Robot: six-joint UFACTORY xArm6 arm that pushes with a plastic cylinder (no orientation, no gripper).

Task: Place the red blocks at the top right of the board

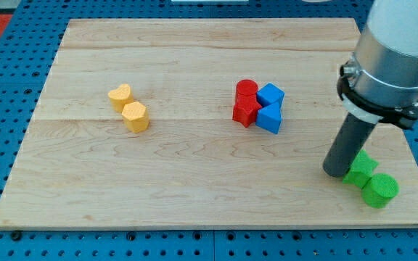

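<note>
My tip (337, 171), a bare rod grasping nothing, rests near the board's (194, 188) bottom right beside green blocks (371, 181); red blocks (246, 102) sit mid-board touching blue blocks (270, 106), so I judge approach comes next

Arm (394, 58) cut off by the view's top; green block (360, 168) partly behind rod.

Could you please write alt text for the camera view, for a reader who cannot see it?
Two red blocks touch two blue blocks in a cluster right of the wooden board's centre. My tip rests at lower right, against two green blocks. Two yellow blocks sit together at left.
</note>
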